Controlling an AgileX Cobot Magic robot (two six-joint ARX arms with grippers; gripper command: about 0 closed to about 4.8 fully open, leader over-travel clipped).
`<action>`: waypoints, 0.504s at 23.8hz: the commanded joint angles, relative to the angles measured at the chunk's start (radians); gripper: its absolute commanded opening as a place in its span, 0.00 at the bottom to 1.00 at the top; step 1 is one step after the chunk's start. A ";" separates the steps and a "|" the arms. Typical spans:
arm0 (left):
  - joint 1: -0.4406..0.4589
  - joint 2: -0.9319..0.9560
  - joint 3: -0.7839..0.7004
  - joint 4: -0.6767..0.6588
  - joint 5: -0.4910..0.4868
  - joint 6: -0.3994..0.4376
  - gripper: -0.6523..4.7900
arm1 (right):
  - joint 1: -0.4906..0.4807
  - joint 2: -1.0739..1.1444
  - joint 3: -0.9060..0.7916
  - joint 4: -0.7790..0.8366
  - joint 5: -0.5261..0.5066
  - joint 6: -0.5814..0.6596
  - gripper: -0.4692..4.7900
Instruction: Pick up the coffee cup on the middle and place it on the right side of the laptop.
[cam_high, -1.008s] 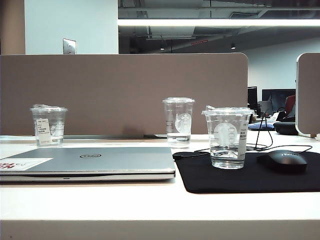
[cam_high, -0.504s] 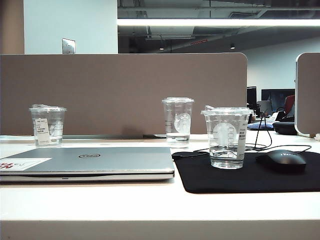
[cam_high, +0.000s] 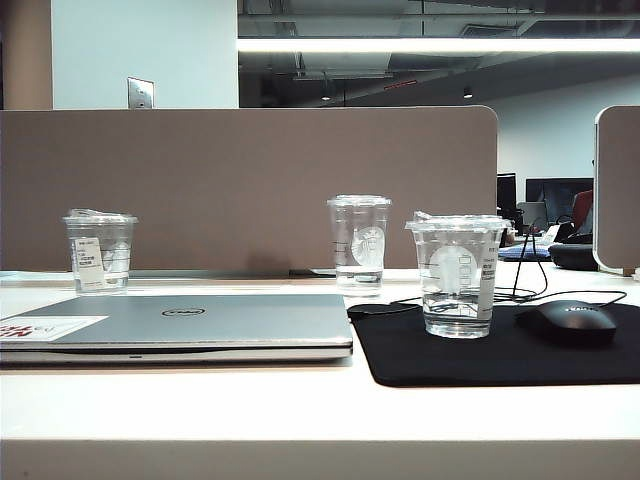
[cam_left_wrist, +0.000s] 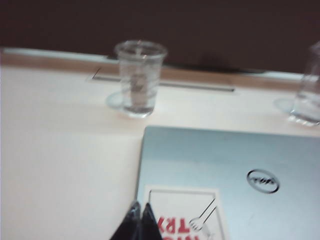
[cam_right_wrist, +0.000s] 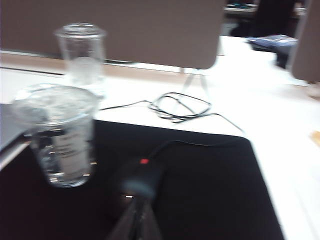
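The coffee cup (cam_high: 457, 275), short, wide and clear with a pale round logo, stands upright on a black mouse pad (cam_high: 500, 360) just right of the closed silver laptop (cam_high: 200, 322). Neither gripper shows in the exterior view. In the right wrist view the coffee cup (cam_right_wrist: 57, 135) is ahead and to one side of my right gripper (cam_right_wrist: 137, 207), whose dark blurred fingers lie together, empty, over the mouse. My left gripper (cam_left_wrist: 141, 209) is shut and empty above the laptop (cam_left_wrist: 225, 165), at its red-and-white sticker corner.
A taller narrow cup (cam_high: 358, 243) stands behind the laptop's right end. A cup with a white label (cam_high: 99, 250) stands at the far left. A black mouse (cam_high: 573, 322) and its cable (cam_right_wrist: 180, 107) lie on the pad. A brown partition (cam_high: 250, 180) closes the back.
The cups, laptop and mouse keep their places; the exterior picture only wobbles sideways by a hair.
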 joint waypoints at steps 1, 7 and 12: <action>0.002 -0.001 0.004 0.063 0.021 0.003 0.11 | 0.002 -0.002 -0.006 0.017 -0.048 -0.001 0.08; 0.002 -0.001 0.004 -0.006 0.014 0.003 0.11 | 0.001 -0.002 -0.006 -0.002 -0.079 0.024 0.08; 0.002 -0.001 0.004 -0.013 0.014 0.003 0.11 | 0.000 -0.002 -0.006 -0.005 -0.079 0.024 0.08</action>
